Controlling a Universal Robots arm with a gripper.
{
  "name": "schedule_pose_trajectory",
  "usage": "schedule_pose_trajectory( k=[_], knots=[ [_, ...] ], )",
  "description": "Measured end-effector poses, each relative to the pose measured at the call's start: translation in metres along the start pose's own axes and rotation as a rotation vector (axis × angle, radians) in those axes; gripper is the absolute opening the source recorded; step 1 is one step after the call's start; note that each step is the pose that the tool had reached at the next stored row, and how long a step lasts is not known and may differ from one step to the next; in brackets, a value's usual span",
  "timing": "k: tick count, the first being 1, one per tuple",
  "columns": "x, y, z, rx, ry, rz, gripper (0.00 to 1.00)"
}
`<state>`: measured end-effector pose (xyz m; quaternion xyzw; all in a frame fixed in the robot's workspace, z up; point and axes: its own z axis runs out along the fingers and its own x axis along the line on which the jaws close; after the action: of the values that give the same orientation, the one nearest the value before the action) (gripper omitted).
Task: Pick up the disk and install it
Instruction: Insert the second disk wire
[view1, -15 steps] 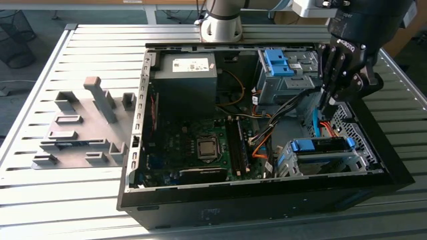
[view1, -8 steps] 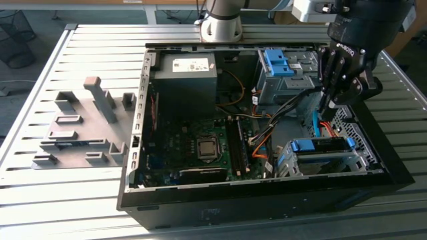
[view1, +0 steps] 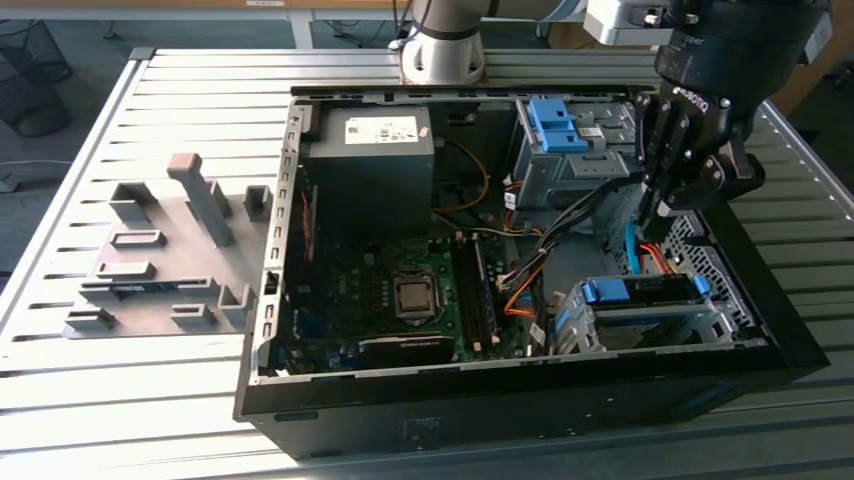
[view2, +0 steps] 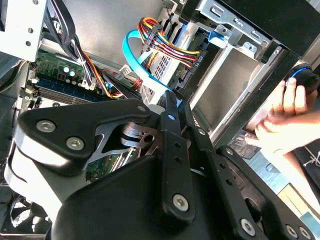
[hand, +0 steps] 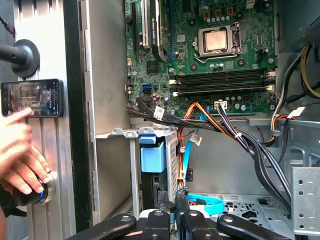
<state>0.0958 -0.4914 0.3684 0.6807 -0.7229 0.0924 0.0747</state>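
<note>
**Disk in the near drive cage, gripper closed above it**

In the exterior view the disk (view1: 645, 291) lies in the grey drive cage (view1: 577, 322) at the near corner of the open computer case (view1: 534, 385), on the exterior view's right. Its blue frame faces up and runs across the top of the cage. In the first wrist view the disk (hand: 152, 157) shows as a blue block seated between the cage walls.

The gripper (view1: 650, 215) hangs just above and slightly beyond that cage, clear of the disk, with its fingers closed on a light-blue cable. In both wrist views the black fingers (view2: 170, 107) run side by side to their tips. The light-blue cable (view1: 627, 238) curves out from between the fingertips, next to a bundle of orange and black wires.

Farther back on the same side stands a second cage with a blue plastic clip (view1: 554, 125). To the exterior view's left of it is a black box with a white sticker (view1: 374, 150), with the green motherboard (view1: 400, 290) nearer.

The case rests on a slatted metal bench (view1: 160, 400). A grey fixture plate (view1: 160, 260) lies on the bench at the exterior view's left.

In the first wrist view a person's hand (hand: 20, 160) rests outside the case wall below a phone (hand: 32, 97).
</note>
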Motion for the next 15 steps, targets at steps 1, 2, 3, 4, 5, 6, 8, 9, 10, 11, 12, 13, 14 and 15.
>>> schedule_pose_trajectory(
  k=[1,2,3,4,5,6,8,9,10,11,12,13,14,15],
  knots=[
    [0.0000,0.0000,0.0000,0.0000,0.0000,0.000,0.18],
    [0.0000,0.0000,0.0000,0.0000,0.0000,0.000,0.18],
    [0.0000,0.0000,0.0000,0.0000,0.0001,0.000,0.18],
    [0.0000,0.0000,0.0000,0.0000,0.0001,0.000,0.18],
    [0.0000,0.0000,0.0000,0.0000,0.0000,0.000,0.18],
    [0.0003,0.0000,0.0002,0.0000,-0.0002,0.000,0.18],
    [0.0019,-0.0001,0.0006,-0.0001,-0.0010,0.000,0.18],
    [0.0034,-0.0002,0.0010,-0.0005,-0.0076,0.000,0.18],
    [0.0050,-0.0003,0.0016,-0.0012,-0.0197,0.000,0.18],
    [0.0063,-0.0004,0.0020,-0.0022,-0.0360,0.001,0.18],
    [0.0075,-0.0004,0.0025,-0.0034,-0.0541,0.001,0.18],
    [0.0087,-0.0005,0.0028,-0.0046,-0.0718,0.001,0.18],
    [0.0099,-0.0005,0.0032,-0.0056,-0.0897,0.002,0.18],
    [0.0108,-0.0006,0.0035,-0.0067,-0.1079,0.002,0.18]
  ],
)
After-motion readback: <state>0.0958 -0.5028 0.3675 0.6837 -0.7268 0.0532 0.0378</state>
